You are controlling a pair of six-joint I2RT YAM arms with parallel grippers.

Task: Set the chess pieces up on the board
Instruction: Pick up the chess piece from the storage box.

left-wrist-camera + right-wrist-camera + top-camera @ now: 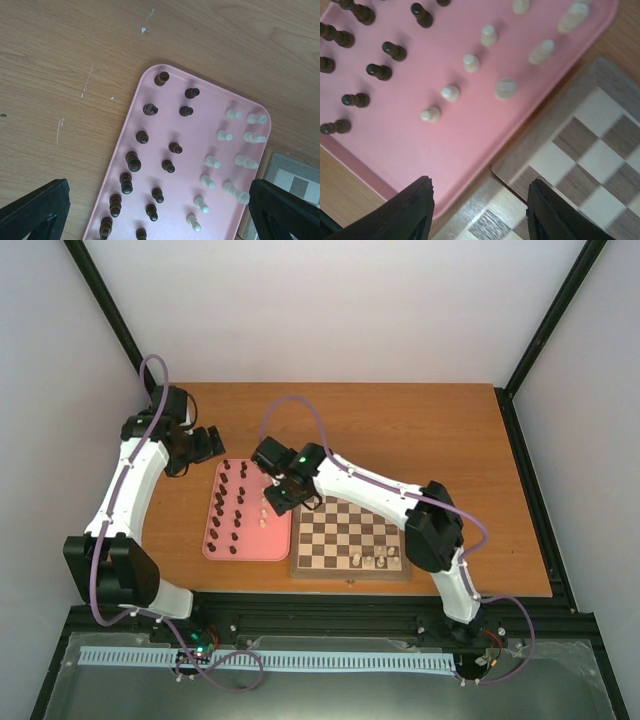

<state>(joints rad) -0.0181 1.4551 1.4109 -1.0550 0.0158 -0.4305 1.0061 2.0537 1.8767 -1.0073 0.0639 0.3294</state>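
The pink tray [250, 555] holds several dark brown chess pieces [230, 502] on its left and a few cream ones [264, 512] on its right. The wooden board [340, 530] lies right of it, with a few cream pieces [372, 558] on its near row. My left gripper [205, 445] is open and empty, high over the tray's far left corner; its view shows dark pieces [133, 162] and cream pieces [211, 161]. My right gripper [283, 495] is open and empty over the tray's right edge [435, 150] and the board's corner [600, 150], near cream pieces [450, 92].
The brown table [430, 440] extends behind and right of the board. Black frame posts stand at the back corners. The board's corner shows at the right edge of the left wrist view [295, 180].
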